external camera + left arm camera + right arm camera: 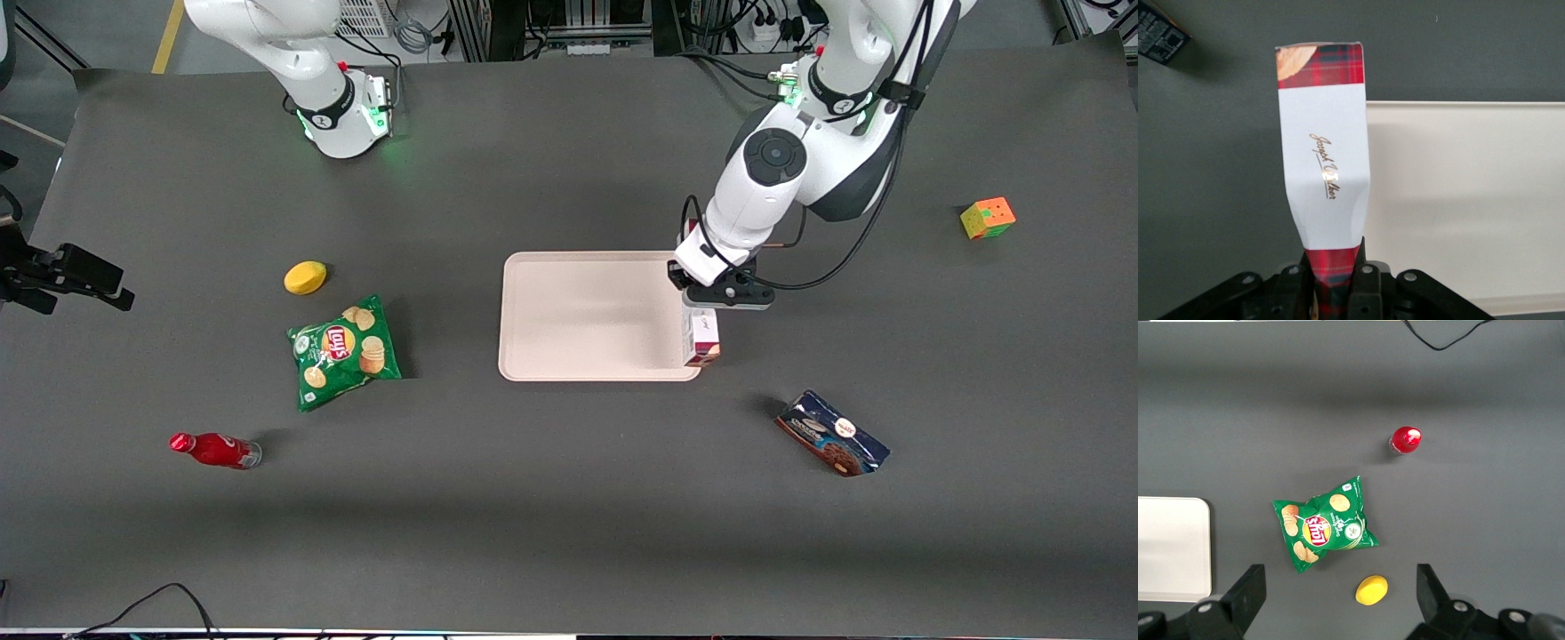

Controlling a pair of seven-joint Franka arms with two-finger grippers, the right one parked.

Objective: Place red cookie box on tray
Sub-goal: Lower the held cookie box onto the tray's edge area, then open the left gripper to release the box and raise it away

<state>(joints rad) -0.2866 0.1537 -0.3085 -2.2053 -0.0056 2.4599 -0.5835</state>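
The red cookie box is held level in my left gripper, which is shut around its middle. The box is above the tray's edge at the working arm's end, near the corner closest to the front camera. In the left wrist view the fingers pinch the box's plaid middle, squeezing it in, and the box's white label face with gold script points away over the table beside the tray's rim. I cannot tell whether the box's underside touches anything.
A blue cookie package lies nearer the front camera, toward the working arm's end. An orange-green cube sits farther out. A green chip bag, a yellow lemon and a red bottle lie toward the parked arm's end.
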